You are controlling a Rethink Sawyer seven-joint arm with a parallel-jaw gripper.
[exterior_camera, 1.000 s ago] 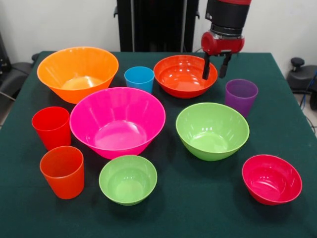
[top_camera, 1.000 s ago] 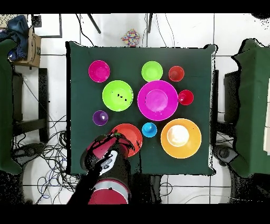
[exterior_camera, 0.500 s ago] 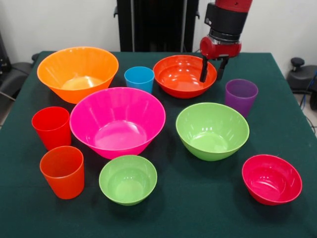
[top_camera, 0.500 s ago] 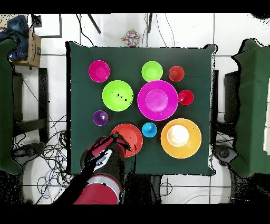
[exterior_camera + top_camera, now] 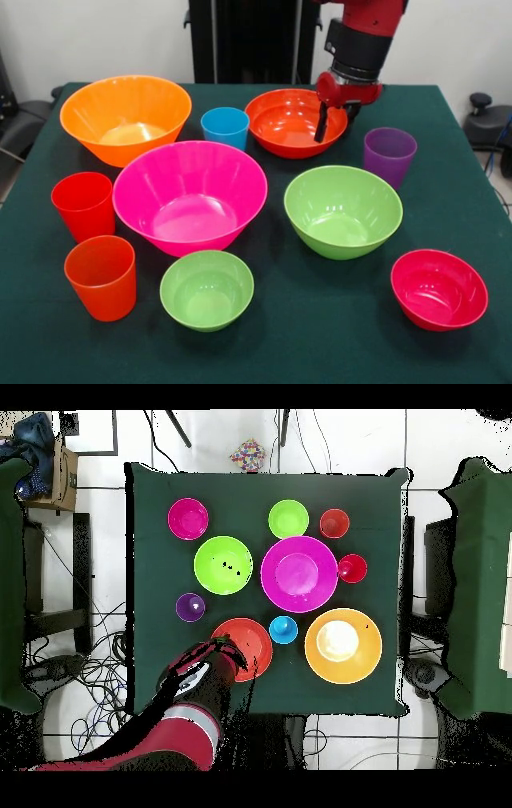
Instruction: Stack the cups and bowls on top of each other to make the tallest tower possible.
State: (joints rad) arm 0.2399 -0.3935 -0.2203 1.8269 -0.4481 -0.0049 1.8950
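All bowls and cups stand apart on the green table; there is no tower. My gripper [image 5: 336, 120] is open at the back, its fingers astride the right rim of the shallow red-orange bowl [image 5: 286, 122], one finger inside it. The overhead view shows the gripper [image 5: 234, 658] at that bowl's [image 5: 250, 640] rim. A blue cup [image 5: 225, 126] is left of it and a purple cup [image 5: 389, 154] right. The large orange bowl is at the back left. In front are the pink bowl [image 5: 190, 196], medium green bowl [image 5: 342, 210], small green bowl [image 5: 206, 288], crimson bowl [image 5: 438, 288], red cup [image 5: 82, 204] and orange cup [image 5: 102, 276].
The table [image 5: 160, 614] is covered in dark green cloth, with cables on the floor beside it [image 5: 90, 654] and dark chairs at both sides. A small colourful object [image 5: 248, 455] lies on the floor beyond the table's front edge.
My gripper has come down and moved left to the red-orange bowl's rim. That bowl has shifted slightly to the left. Nothing else moved.
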